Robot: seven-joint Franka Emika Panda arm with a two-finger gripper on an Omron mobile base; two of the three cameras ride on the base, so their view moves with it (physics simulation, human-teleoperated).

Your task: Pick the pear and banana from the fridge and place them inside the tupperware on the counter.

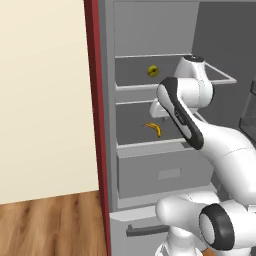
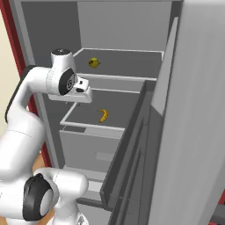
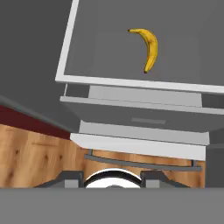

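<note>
Two fruits remain to be moved; neither has been picked. The gripper [image 2: 72, 102] hangs at the front of the open fridge [image 1: 165, 165], above the front edge of the middle shelf; whether its fingers are spread or closed cannot be told from these pictures, and nothing is seen in them. The banana [image 3: 147, 47] lies flat on the middle shelf [image 3: 87, 52], apart from the gripper and farther in. It is curved, yellow-orange, dark at both tips. The pear [image 1: 153, 71] sits on the shelf above, toward the back: small, roundish, yellow-green, one dark spot. Below the middle shelf is a closed grey drawer [image 1: 167, 172]. Judgement: task at its start, first grasp pending, likely the banana; both placements into the tupperware remain.
</note>
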